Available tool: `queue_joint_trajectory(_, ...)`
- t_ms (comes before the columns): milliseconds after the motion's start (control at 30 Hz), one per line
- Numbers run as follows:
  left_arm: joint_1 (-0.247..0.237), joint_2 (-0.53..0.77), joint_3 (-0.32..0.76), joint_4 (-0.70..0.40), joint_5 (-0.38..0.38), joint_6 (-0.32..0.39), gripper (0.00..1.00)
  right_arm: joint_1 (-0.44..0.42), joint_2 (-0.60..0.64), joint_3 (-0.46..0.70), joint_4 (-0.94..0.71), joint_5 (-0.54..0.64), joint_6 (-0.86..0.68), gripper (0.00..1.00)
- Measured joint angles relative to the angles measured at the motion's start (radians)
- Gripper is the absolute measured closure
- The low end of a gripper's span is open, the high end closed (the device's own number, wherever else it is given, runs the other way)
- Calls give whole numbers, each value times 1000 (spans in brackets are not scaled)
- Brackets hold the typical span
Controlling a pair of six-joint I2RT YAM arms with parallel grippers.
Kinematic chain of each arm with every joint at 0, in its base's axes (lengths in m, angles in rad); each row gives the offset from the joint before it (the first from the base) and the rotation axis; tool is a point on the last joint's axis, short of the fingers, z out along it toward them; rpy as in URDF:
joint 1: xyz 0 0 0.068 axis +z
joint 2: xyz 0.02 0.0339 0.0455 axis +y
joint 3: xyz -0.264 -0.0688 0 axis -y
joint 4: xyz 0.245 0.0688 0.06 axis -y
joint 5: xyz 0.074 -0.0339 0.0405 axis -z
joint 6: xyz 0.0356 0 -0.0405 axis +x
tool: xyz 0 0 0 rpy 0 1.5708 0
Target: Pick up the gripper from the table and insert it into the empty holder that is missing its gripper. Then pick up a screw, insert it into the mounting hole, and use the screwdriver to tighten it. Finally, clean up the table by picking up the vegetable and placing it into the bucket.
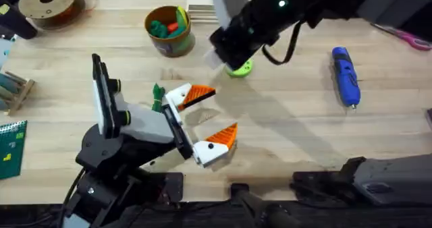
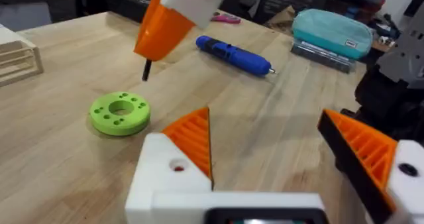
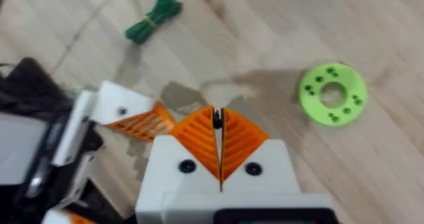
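My left gripper is held open above the table, and each white holder carries an orange ribbed gripper pad. In the left wrist view the pads stand wide apart. The right gripper hovers above the table, shut on a small black screw. That screw hangs from its orange tips to the left of the green ring disc. The blue screwdriver lies at the right. A dark green vegetable lies beside the left gripper's far finger. At the back stands the bucket.
The bucket holds green and orange toys. A brown spool sits at the back left. Red-handled scissors lie at the far right edge. A wooden rack and a green card line the left edge. A teal pouch lies beyond the screwdriver.
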Motion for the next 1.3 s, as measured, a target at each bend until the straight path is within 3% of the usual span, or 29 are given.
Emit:
queue_joint_trajectory(300, 0, 0, 0, 0, 0, 0, 14, 125, 0, 13, -3, -41, 24, 995)
queue_joint_trajectory(1300, 0, 0, 0, 0, 0, 0, 14, 188, 31, 81, -11, -69, 58, 995)
